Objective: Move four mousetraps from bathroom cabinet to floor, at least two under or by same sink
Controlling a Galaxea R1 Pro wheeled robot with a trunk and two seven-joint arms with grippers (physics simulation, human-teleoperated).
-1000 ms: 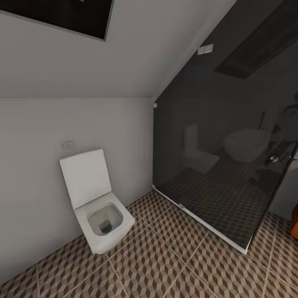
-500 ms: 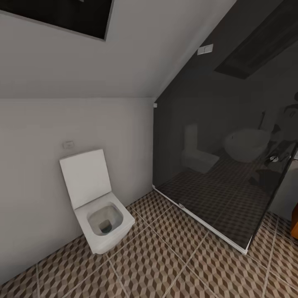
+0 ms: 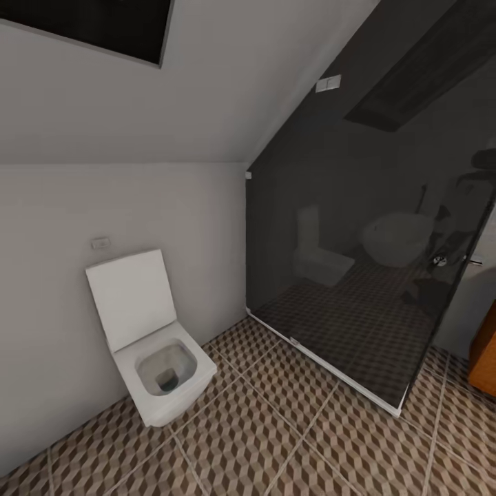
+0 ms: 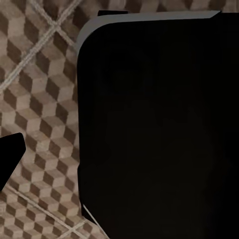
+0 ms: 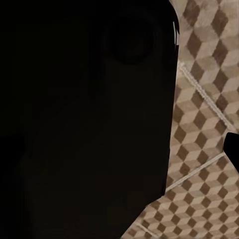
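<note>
The bathroom floor (image 3: pixel 289 427), tiled in a brown and beige cube pattern, spreads across the lower part of the head view. A sliver of the orange-brown cabinet (image 3: pixel 484 355) stands at the right edge. The mousetraps and the bathroom sink are out of direct view. In the left wrist view a dark fingertip (image 4: pixel 9 162) of my left gripper hangs over the floor (image 4: pixel 40 99) beside a black part of the robot's body (image 4: pixel 159 124). The right wrist view has one dark fingertip (image 5: pixel 232 147) over the floor (image 5: pixel 204 119). How the jaws stand is hidden.
A white square toilet (image 3: pixel 155 362) with its lid up stands against the left wall. A dark glass shower screen (image 3: pixel 358 275) runs diagonally from the middle to the right, reflecting a sink and the toilet. Open tiles lie between the toilet and the screen.
The whole head view has shifted left, so the camera has turned right. More of the orange-brown cabinet shows at the right edge now.
</note>
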